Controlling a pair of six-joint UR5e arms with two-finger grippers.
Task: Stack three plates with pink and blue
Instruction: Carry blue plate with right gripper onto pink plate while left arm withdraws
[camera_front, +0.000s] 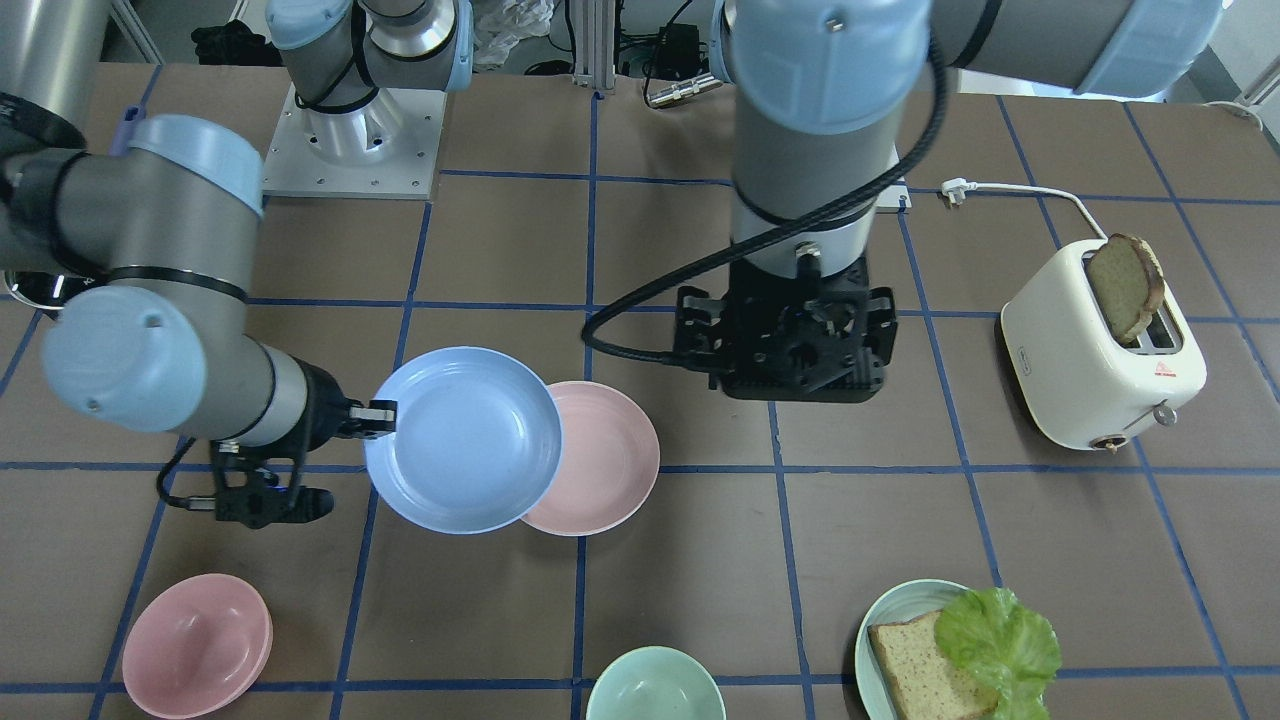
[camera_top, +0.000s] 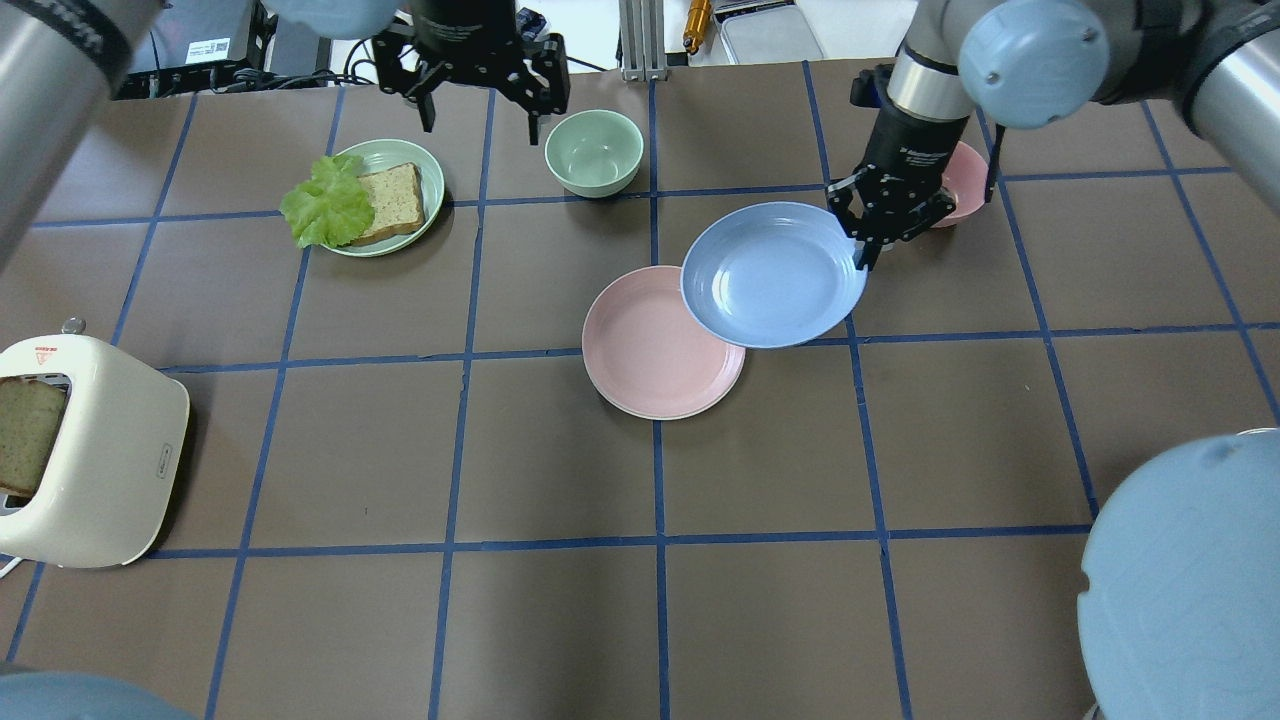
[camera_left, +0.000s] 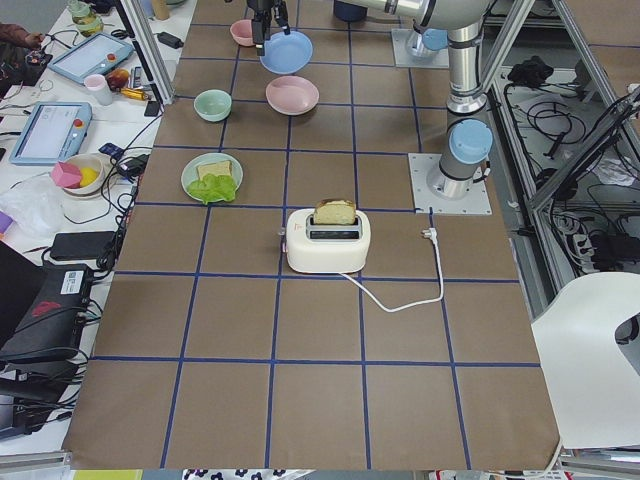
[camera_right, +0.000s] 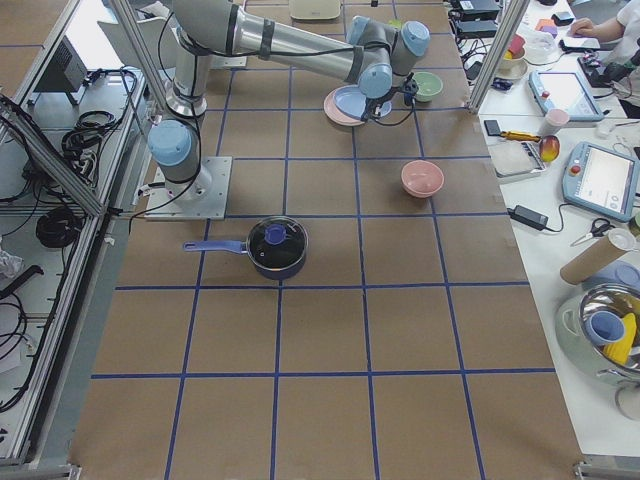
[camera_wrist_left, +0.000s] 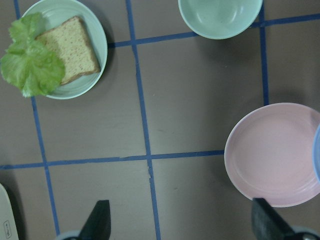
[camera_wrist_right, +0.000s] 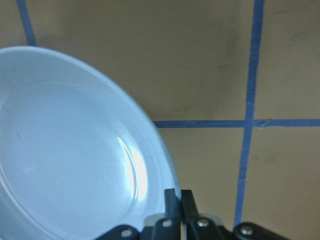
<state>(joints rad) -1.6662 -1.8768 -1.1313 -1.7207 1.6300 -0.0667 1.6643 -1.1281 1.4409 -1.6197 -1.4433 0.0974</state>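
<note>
Right gripper (camera_top: 862, 240) is clamped narrow on the rim of the blue plate (camera_top: 772, 275), on the edge facing the pink bowl (camera_top: 958, 180). The right wrist view shows both fingers pinched together right at the rim. The blue plate is held off the table (camera_top: 560, 620), roughly level. In the overhead view its near-left part overlaps the far-right edge of the pink plate (camera_top: 645, 350). Can't tell if the two touch. The pink plate lies flat on the table near the centre.

Left gripper (camera_top: 480, 125) hangs at the far side, between the green bowl (camera_top: 593, 152) and the teal plate (camera_top: 425, 190) holding bread and lettuce. Its fingers are spread wide and hold nothing. Toaster (camera_top: 100, 470) sits well apart at the table's left end with a bread slice in its slot.
</note>
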